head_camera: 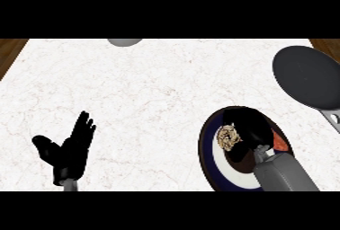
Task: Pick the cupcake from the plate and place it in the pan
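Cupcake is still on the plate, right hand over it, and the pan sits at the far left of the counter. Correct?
Not quite: the head view shows the pan at the far right. The cupcake is on the plate, with the right hand over it.

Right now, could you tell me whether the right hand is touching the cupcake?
Cannot tell: in the head view the right hand overlaps the cupcake on the plate, hiding any contact.

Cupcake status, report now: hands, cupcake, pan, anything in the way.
Left hand open, resting low left. Right hand over the plate, curling round the cupcake; grip unconfirmed. Pan far right, path unobstructed.
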Controlling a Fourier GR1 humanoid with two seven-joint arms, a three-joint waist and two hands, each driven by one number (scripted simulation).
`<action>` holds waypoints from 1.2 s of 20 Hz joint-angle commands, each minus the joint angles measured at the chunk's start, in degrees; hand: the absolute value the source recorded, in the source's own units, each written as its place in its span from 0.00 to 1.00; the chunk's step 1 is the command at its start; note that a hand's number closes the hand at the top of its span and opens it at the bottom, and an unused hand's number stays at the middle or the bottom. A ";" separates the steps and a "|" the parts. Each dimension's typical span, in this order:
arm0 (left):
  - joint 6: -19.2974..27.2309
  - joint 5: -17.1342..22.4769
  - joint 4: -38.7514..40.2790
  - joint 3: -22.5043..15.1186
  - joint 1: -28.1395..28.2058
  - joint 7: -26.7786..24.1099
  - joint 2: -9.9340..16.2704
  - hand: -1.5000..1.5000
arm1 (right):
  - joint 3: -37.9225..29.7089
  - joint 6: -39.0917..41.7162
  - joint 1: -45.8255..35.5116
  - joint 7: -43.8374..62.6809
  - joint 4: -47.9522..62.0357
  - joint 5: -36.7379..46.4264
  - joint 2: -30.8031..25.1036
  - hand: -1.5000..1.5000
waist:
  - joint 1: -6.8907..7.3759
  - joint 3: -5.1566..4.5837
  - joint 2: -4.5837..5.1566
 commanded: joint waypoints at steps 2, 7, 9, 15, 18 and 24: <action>1.19 -0.24 0.77 -0.30 -1.19 3.30 -0.50 0.50 | 0.79 -8.52 -0.80 -2.12 -5.43 6.97 -2.46 1.00 | -0.94 -0.25 0.03; 1.72 -0.89 0.97 -0.30 1.25 0.81 -1.34 0.50 | -5.57 -14.33 -1.06 1.82 -16.89 8.53 -3.81 1.00 | -1.69 -0.28 -0.24; -1.03 0.65 2.59 1.73 -0.19 0.49 0.91 0.50 | -6.29 -12.48 -1.84 5.64 -19.55 7.80 -0.53 1.00 | -1.05 -0.30 0.00; -1.51 0.83 4.00 1.61 0.13 -1.09 -0.76 0.50 | -16.77 -6.86 -4.54 5.08 -20.98 1.86 -3.68 1.00 | -0.48 -0.28 0.20; 0.84 -2.29 0.01 -1.93 3.49 -0.05 -2.47 0.50 | -19.30 -5.88 -9.18 6.53 -16.72 0.36 -2.39 1.00 | -0.10 -0.26 0.19; 0.12 -1.20 -1.14 -1.33 2.44 1.78 -2.36 0.50 | -28.19 -14.94 -11.13 -5.75 -2.15 -3.67 -5.57 1.00 | 0.18 -0.22 0.33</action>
